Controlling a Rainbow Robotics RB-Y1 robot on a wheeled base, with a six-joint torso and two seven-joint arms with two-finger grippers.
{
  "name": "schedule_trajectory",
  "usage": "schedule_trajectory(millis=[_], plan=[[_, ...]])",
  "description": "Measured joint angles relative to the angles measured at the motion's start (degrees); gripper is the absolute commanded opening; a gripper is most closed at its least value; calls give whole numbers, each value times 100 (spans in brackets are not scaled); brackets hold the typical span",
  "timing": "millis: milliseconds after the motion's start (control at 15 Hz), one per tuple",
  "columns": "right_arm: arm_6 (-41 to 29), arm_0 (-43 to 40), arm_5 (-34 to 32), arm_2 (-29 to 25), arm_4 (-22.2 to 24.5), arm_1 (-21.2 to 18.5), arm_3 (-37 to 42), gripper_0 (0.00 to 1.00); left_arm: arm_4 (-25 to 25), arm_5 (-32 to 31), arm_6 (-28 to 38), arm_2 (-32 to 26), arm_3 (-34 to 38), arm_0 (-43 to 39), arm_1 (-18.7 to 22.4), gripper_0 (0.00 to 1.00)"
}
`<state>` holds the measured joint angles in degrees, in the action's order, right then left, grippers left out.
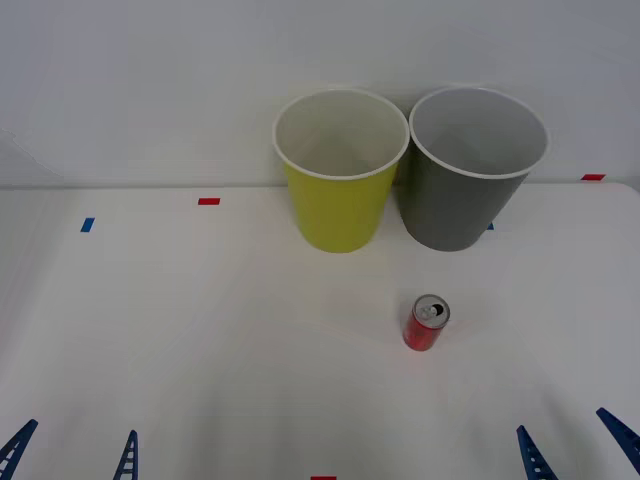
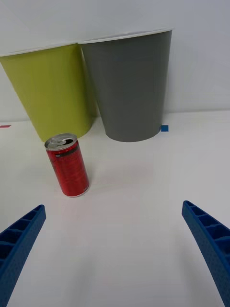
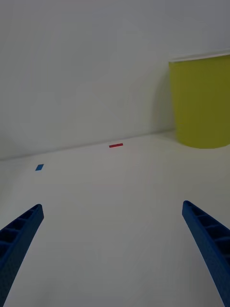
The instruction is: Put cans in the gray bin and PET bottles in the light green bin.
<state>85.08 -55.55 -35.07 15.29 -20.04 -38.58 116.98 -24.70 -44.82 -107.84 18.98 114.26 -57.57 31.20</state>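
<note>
Front view, red can upright, pull-tab top up, both grippers spread, empty

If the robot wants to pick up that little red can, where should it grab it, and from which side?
Probably around the middle of its round side wall. The can stands upright on the table, apart from both bins, so its sides are free. The right gripper, open and nearest, could come in level from the robot's side, one finger passing on each side of the can.

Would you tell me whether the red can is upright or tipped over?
Upright: the red can stands on its base, silver top up, on the table.
</note>
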Motion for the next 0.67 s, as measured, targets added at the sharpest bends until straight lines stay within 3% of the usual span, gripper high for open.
schedule_trajectory(millis=[667], plan=[[0,0,0,0,0,0,0,98,0,0,0,0,0,0,0,100]])
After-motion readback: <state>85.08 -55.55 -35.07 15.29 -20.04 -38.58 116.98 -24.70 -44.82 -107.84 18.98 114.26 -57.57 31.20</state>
